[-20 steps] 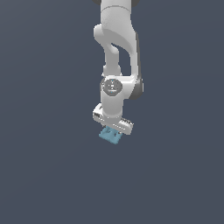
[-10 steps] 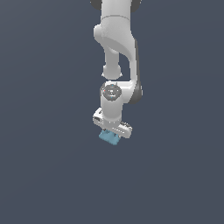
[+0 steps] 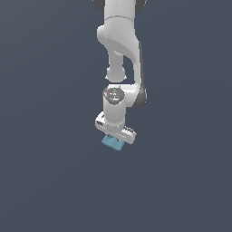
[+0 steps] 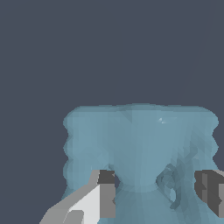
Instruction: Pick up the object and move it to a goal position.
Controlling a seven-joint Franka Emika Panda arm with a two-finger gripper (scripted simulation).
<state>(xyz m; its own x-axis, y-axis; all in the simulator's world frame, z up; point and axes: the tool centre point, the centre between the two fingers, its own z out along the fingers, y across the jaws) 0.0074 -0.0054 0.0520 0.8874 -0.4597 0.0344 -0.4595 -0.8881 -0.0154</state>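
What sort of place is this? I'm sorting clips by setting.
Likely a bare simulated test scene: a flat grey ground with no furniture, a white robot arm, and one teal block under its gripper.

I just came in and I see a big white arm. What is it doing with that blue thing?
A white robot arm reaches down over a small teal-blue block. Its gripper is right at the block, with a finger on either side and a gap between them in the wrist view. Whether it grips the block yet is unclear.
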